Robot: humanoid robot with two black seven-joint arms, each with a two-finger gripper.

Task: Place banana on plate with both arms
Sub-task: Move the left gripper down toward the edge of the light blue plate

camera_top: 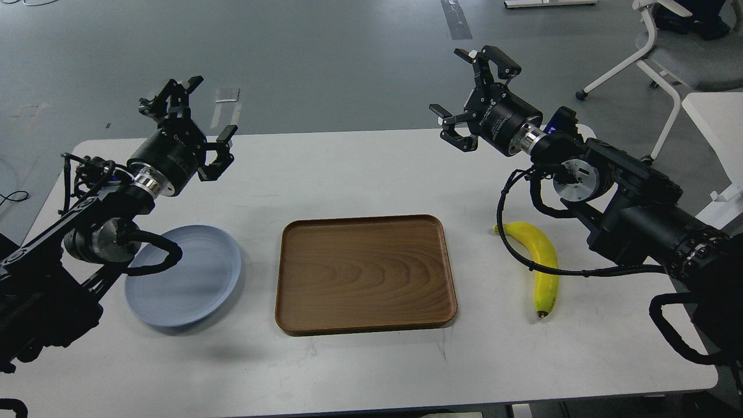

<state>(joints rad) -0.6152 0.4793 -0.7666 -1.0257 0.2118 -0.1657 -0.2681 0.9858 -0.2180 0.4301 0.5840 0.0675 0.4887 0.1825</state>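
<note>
A yellow banana [541,264] lies on the white table at the right, stem end away from me, dark tip toward me; a black cable crosses over it. The pale blue-grey plate [191,278] rests at the left, partly covered by my left arm's cable. My left gripper [188,119] is raised above the table's far left, well behind the plate, fingers spread open and holding nothing. My right gripper [470,96] hovers high over the far right edge, behind the banana, also open and holding nothing.
A rectangular brown wooden tray [365,325] sits mid-table between plate and banana. The white table [348,168] ends well beyond the banana's right side. A white chair [662,52] and another white table corner [717,116] stand on the grey floor at the far right.
</note>
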